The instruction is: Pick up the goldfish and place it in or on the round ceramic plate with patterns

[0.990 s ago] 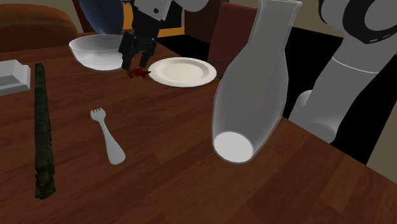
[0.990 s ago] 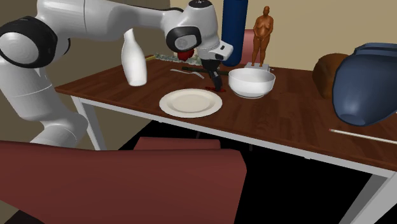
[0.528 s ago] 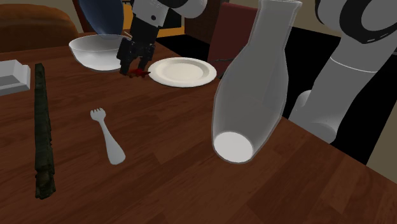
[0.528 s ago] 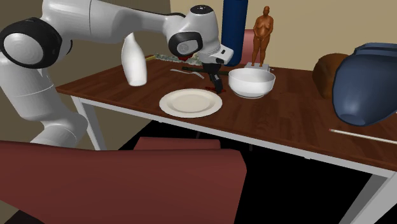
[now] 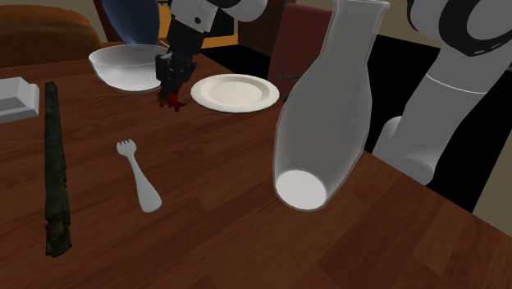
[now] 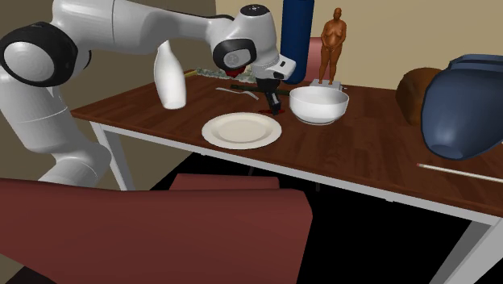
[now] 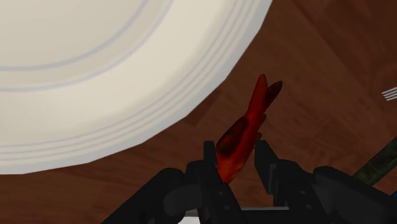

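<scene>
Pinching the red goldfish [image 7: 243, 133], gripper [image 7: 236, 154] low on open table [image 7: 318, 83], just off the cream plate [image 7: 162, 105].

Arm [image 6: 137, 28]: glossy white shell, thick rounded links shaped like tubes and bulbs, smooth and plain-surfaced. Joints [image 6: 36, 52] marked by dark grey to black rings and caps set between the white segments; a small white block [image 6: 280, 69] juts from the wrist end. Gripper [image 7: 236, 153]: all black, matte, lumpy angular body with two short squared fingers [image 7: 264, 159].
</scene>
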You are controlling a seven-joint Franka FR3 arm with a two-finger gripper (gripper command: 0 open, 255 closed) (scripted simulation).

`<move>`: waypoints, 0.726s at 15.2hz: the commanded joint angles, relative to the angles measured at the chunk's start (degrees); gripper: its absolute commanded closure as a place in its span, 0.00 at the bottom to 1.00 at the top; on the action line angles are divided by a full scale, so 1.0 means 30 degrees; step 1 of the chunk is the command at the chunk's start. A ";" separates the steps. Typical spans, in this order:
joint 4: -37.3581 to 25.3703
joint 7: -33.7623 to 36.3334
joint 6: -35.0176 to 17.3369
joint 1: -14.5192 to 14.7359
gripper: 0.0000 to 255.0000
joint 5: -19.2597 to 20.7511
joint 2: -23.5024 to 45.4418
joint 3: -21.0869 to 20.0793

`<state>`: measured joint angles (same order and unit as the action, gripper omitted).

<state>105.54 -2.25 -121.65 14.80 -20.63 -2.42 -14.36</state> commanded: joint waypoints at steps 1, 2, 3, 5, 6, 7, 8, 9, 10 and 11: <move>0.0096 -0.0021 0.0026 -0.0013 1.00 0.0030 0.0095 0.0013; 0.0127 -0.0037 0.0031 -0.0018 1.00 0.0018 0.0062 0.0020; 0.0082 -0.0063 0.0075 -0.0036 1.00 0.0019 0.0075 0.0040; 0.0098 0.0007 0.0046 -0.0005 1.00 0.0034 0.0065 0.0001; -0.0142 0.0090 0.0285 -0.0014 1.00 0.0079 0.0055 0.0010; -0.0389 0.0171 0.0526 -0.0023 1.00 0.0123 0.0052 0.0018; -0.0640 0.0254 0.0766 -0.0032 1.00 0.0168 0.0052 0.0026; -0.0895 0.0336 0.1008 -0.0041 1.00 0.0212 0.0056 0.0033; -0.1156 0.0418 0.1250 -0.0049 1.00 0.0256 0.0065 0.0040; -0.1422 0.0500 0.1493 -0.0057 1.00 0.0300 0.0078 0.0046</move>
<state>101.78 -0.93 -117.95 14.68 -19.85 -2.13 -14.27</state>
